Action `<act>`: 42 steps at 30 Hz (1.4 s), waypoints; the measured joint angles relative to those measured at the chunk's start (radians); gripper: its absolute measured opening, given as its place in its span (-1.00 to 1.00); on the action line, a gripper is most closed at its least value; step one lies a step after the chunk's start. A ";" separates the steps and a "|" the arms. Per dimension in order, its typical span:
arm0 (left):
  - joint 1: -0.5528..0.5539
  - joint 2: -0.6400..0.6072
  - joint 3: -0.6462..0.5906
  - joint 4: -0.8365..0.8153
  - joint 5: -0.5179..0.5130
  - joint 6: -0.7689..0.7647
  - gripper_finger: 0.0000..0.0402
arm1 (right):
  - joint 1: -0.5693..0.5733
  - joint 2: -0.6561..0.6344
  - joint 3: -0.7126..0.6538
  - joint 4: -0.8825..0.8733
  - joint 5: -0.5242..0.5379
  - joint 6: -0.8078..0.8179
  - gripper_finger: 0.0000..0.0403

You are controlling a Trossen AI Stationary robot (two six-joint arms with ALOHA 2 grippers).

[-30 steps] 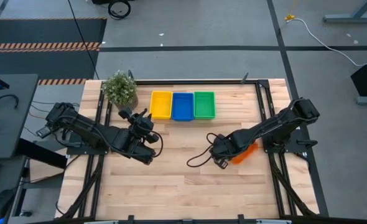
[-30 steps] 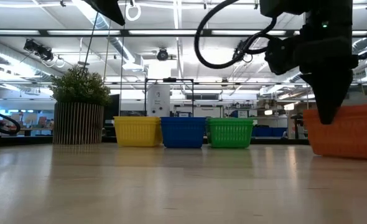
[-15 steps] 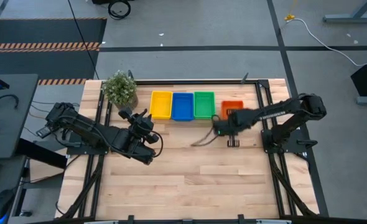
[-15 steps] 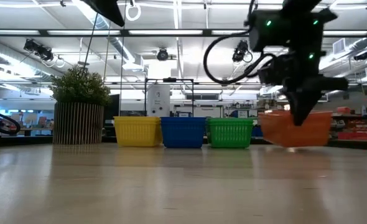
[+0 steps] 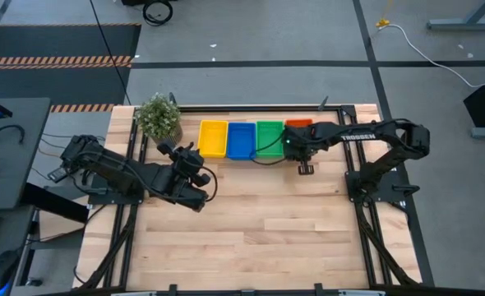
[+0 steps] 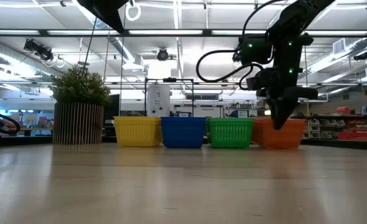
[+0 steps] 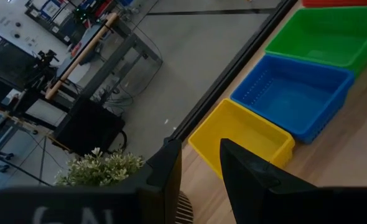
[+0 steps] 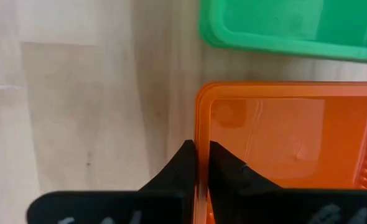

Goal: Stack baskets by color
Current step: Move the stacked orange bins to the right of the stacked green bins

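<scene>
Four baskets were lined up at 12 o'clock; orange basket [image 5: 299,124] was pinched by its rim in right gripper [image 8: 197,163], being placed. Release judged next. Left gripper [image 7: 199,163] was parted, empty.

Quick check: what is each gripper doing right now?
Left gripper: open, holding nothing.
Right gripper: shut on the orange basket rim.

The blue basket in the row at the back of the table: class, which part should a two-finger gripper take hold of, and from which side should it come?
Grip the blue basket by its thin front rim, coming from above with one finger inside and one outside. Its long walls sit close against the yellow basket and the green basket. The right gripper pinches the orange basket the same way.
</scene>
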 joint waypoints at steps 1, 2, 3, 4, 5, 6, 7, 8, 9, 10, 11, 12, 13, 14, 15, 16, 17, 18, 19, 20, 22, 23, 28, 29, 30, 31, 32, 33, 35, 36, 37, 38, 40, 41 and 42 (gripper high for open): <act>0.004 0.000 0.000 0.000 0.000 0.000 -0.42 | -0.007 0.000 0.000 0.001 0.001 -0.002 -0.85; 0.009 0.000 0.000 0.000 0.000 0.000 -0.42 | -0.012 0.000 0.000 0.003 0.000 -0.004 -0.84; 0.013 0.000 0.000 0.000 0.000 0.000 -0.42 | -0.014 0.000 0.000 0.007 -0.001 -0.005 -0.82; 0.017 0.000 0.000 0.000 0.000 0.000 -0.42 | -0.015 0.000 -0.001 0.011 -0.002 -0.007 -0.81; 0.020 0.000 0.000 0.001 0.000 0.000 -0.42 | -0.016 0.001 -0.001 0.015 -0.003 -0.012 -0.79; 0.022 0.000 0.000 0.000 0.000 0.000 -0.42 | -0.016 0.001 -0.001 0.019 -0.004 -0.019 -0.77; 0.025 0.000 0.000 0.000 0.000 0.000 -0.42 | -0.016 0.001 -0.001 0.020 -0.005 -0.024 -0.74; 0.026 0.000 0.000 0.001 0.000 0.000 -0.42 | -0.016 0.001 -0.002 0.022 -0.006 -0.027 -0.72; 0.026 0.000 0.000 0.001 0.000 0.000 -0.42 | -0.016 0.002 -0.002 0.026 -0.007 -0.028 -0.70; 0.026 0.000 0.000 0.001 0.000 0.000 -0.42 | -0.016 0.002 -0.002 0.028 -0.007 -0.028 -0.67; 0.026 0.000 0.000 0.001 0.000 0.000 -0.42 | -0.016 0.002 -0.002 0.028 -0.007 -0.029 -0.65; 0.026 0.000 0.000 0.001 0.000 0.000 -0.42 | -0.016 0.002 -0.002 0.028 -0.007 -0.030 -0.62; 0.026 0.000 0.000 0.001 0.000 0.000 -0.42 | -0.015 0.002 -0.002 0.029 -0.002 -0.030 -0.60; 0.025 0.000 0.000 0.001 0.000 0.000 -0.42 | -0.015 0.002 -0.002 0.029 0.000 -0.030 -0.57; 0.025 0.000 0.000 0.001 0.000 0.000 -0.42 | -0.015 0.002 -0.002 0.030 0.000 -0.030 -0.54; 0.025 0.000 0.000 0.001 0.000 0.000 -0.42 | -0.015 0.002 -0.002 0.032 0.000 -0.030 -0.52; 0.025 0.000 0.000 0.001 0.000 0.000 -0.42 | -0.015 0.001 -0.002 0.034 0.000 -0.029 -0.49; 0.025 0.000 0.000 0.001 0.000 0.000 -0.42 | -0.014 -0.002 -0.002 0.032 -0.005 -0.029 -0.46; 0.025 0.000 0.000 0.001 0.000 0.000 -0.42 | -0.011 -0.007 -0.002 0.031 -0.012 -0.029 -0.44; 0.025 0.000 0.000 0.001 0.000 0.000 -0.42 | -0.007 -0.014 -0.002 0.032 -0.021 -0.029 -0.42; 0.025 0.000 0.000 0.002 0.000 0.000 -0.42 | 0.005 -0.032 -0.002 0.034 -0.025 -0.030 -0.40; 0.025 0.000 0.000 0.002 0.000 0.000 -0.42 | 0.010 -0.041 -0.002 0.035 -0.020 -0.030 -0.39; 0.026 0.000 0.000 0.002 0.000 0.000 -0.42 | 0.025 -0.100 -0.001 0.043 -0.004 -0.026 -0.40; 0.025 0.000 0.000 0.002 0.000 0.000 -0.42 | 0.027 -0.118 -0.001 0.042 -0.003 -0.012 -0.40; 0.025 0.000 0.000 0.002 0.000 0.000 -0.42 | 0.028 -0.139 -0.001 0.042 0.003 0.009 -0.40; 0.025 0.000 0.000 0.002 0.000 0.000 -0.42 | 0.028 -0.164 -0.001 0.041 0.013 0.034 -0.40; 0.025 0.000 0.000 0.002 0.000 0.000 -0.42 | 0.023 -0.191 -0.001 0.035 0.033 0.068 -0.41; 0.025 0.000 0.000 0.002 0.001 0.000 -0.42 | 0.011 -0.216 -0.001 0.024 0.058 0.111 -0.42; 0.025 0.000 0.000 0.002 0.001 0.000 -0.42 | -0.038 -0.263 -0.001 -0.006 0.115 0.224 -0.46; 0.025 0.000 0.000 0.002 0.001 0.000 -0.42 | -0.068 -0.282 -0.001 -0.031 0.135 0.284 -0.50; 0.025 0.000 0.000 0.002 0.001 0.000 -0.42 | -0.105 -0.297 -0.001 -0.060 0.147 0.343 -0.55; 0.025 0.000 0.000 0.002 0.001 0.000 -0.42 | -0.142 -0.310 -0.004 -0.080 0.156 0.396 -0.60; 0.025 0.000 0.000 0.001 0.001 0.000 -0.42 | -0.224 -0.331 -0.034 -0.073 0.166 0.504 -0.72; 0.025 0.000 0.000 0.001 0.001 0.000 -0.42 | -0.264 -0.337 -0.057 -0.061 0.165 0.545 -0.78; 0.025 0.000 0.000 0.001 0.001 0.000 -0.42 | -0.301 -0.337 -0.083 -0.040 0.164 0.575 -0.85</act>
